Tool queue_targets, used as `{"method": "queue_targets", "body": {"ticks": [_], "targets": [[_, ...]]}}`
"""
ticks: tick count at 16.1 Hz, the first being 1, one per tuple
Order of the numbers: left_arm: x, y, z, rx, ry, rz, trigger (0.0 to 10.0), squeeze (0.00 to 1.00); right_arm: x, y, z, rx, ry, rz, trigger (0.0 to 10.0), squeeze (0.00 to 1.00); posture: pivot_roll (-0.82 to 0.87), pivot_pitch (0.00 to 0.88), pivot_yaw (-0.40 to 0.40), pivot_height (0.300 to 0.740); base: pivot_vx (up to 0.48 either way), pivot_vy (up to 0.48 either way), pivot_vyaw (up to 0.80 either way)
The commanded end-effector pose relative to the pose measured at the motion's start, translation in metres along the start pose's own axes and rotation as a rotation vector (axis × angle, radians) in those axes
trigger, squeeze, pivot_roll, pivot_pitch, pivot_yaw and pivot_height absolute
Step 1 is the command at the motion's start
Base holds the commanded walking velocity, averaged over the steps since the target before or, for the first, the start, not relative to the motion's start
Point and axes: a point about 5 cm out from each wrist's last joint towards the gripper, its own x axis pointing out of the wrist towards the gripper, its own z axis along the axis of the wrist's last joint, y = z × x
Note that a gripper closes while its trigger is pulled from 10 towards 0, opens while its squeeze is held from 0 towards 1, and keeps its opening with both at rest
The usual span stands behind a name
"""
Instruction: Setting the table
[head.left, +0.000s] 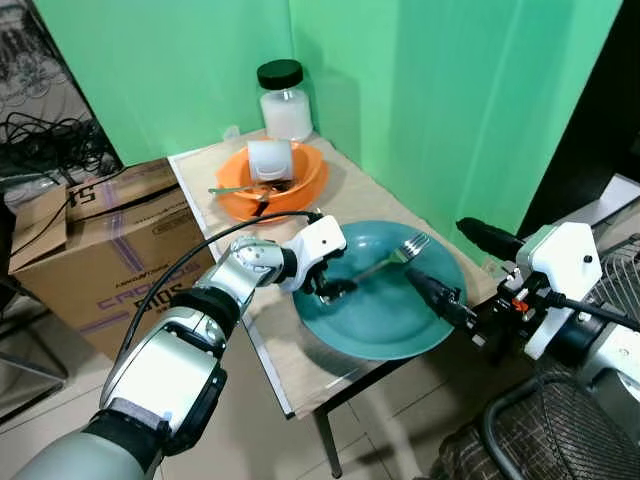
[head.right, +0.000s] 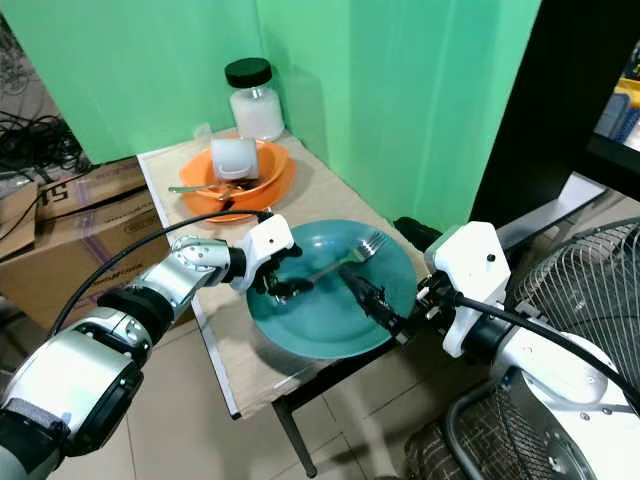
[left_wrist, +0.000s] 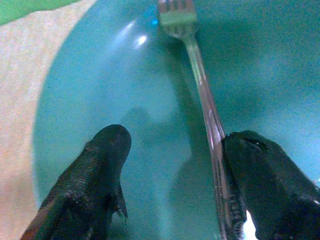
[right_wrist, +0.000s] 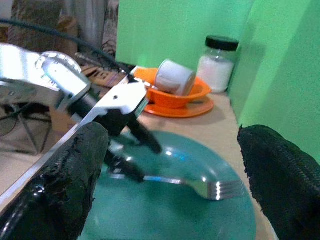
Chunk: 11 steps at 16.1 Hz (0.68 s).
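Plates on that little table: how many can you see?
2. A teal plate lies at the near end with a fork on it. An orange plate sits further back under an orange bowl, near the jar. Others could be hidden beneath.

In the middle of the frame the table (head.left: 268, 352) carries the plate (head.left: 380, 318), which lies at its near right part. On the plate lies the fork (head.left: 392, 257), prongs toward the upper right. The left gripper (head.left: 328, 291) is over the plate's left part, fingers apart, one finger beside the fork handle. The right gripper (head.left: 480, 283) is at the plate's right edge, its fingers spread. Behind the plate, upper centre, the bowl (head.left: 306, 178) holds a cup (head.left: 271, 159). The jar (head.left: 284, 101) is behind it. The box (head.left: 95, 250) is at left of the table
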Motion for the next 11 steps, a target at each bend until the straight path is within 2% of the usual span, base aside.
{"method": "queue_targets", "body": {"ticks": [1, 2, 4, 5, 7, 11], "targets": [[-0.004, 0.004, -0.005, 0.003, 0.034, 0.022, 0.0, 0.00, -0.002, 0.007, 0.002, -0.016, 0.014, 0.048, 10.0, 0.00, -0.22, 0.000, 0.156, 0.740, 0.000, 0.000, 0.00], [-0.004, 0.004, -0.005, 0.006, 0.036, 0.020, 0.0, 0.00, -0.003, 0.008, 0.000, -0.018, 0.031, 0.057, 10.0, 0.00, -0.22, 0.000, 0.156, 0.740, 0.000, 0.000, 0.00], [-0.004, 0.003, -0.006, 0.006, 0.034, 0.011, 0.0, 0.00, -0.010, 0.007, -0.015, -0.025, 0.193, 0.083, 10.0, 0.00, -0.22, 0.000, 0.155, 0.740, 0.000, 0.000, 0.00], [-0.004, 0.003, -0.006, 0.007, 0.034, 0.012, 0.0, 0.00, -0.011, 0.006, -0.017, -0.021, 0.211, 0.085, 10.0, 0.00, -0.22, 0.000, 0.155, 0.740, 0.000, 0.000, 0.00], [-0.004, 0.003, -0.006, 0.008, 0.032, 0.011, 0.0, 0.00, -0.018, 0.007, -0.029, 0.001, 0.324, 0.121, 10.0, 0.00, -0.21, 0.000, 0.154, 0.740, 0.000, 0.000, 0.00], [-0.005, 0.004, -0.005, 0.001, 0.025, 0.011, 0.0, 0.00, -0.015, 0.011, -0.032, 0.058, 0.347, 0.131, 10.0, 0.00, -0.21, 0.000, 0.146, 0.740, 0.000, 0.000, 0.00]]}}
